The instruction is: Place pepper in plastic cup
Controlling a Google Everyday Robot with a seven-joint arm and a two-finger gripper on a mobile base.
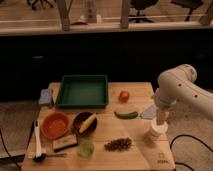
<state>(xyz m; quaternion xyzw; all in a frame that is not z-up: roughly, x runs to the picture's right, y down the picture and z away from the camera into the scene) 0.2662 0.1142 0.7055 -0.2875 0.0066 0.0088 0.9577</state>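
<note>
The end effector (160, 120) hangs at the right side of the table (142, 159), pointing straight down from the white arm (176, 86) that reaches in from the right; whether it is apart or together I cannot tell; it holds nothing that can be seen. Directly beneath it stands a white cup (157, 133), upright, and whether the two touch I cannot tell; a pale grey flat piece (148, 112) lies just beside the arm on its left.

The pepper (125, 114) lies on its side on the bare wood left of the end effector, near the middle of the table and apart from everything; the red-orange tomato (124, 95) sits just behind it. A loose heap of small brown pieces (119, 144) lies nearer the front edge, between the white cup and the plastic cup (86, 148); the plastic cup stands upright at the front left, well apart from the pepper.

Behind the plastic cup is a dark bowl (80, 129) with a yellow oblong piece (88, 121) leaning in it; the orange bowl (55, 125) sits just beside it on the left. A green tray (83, 91) fills the back left; a grey-blue cloth (46, 96) lies at its left; a white-handled utensil (37, 137) lies along the left edge.
</note>
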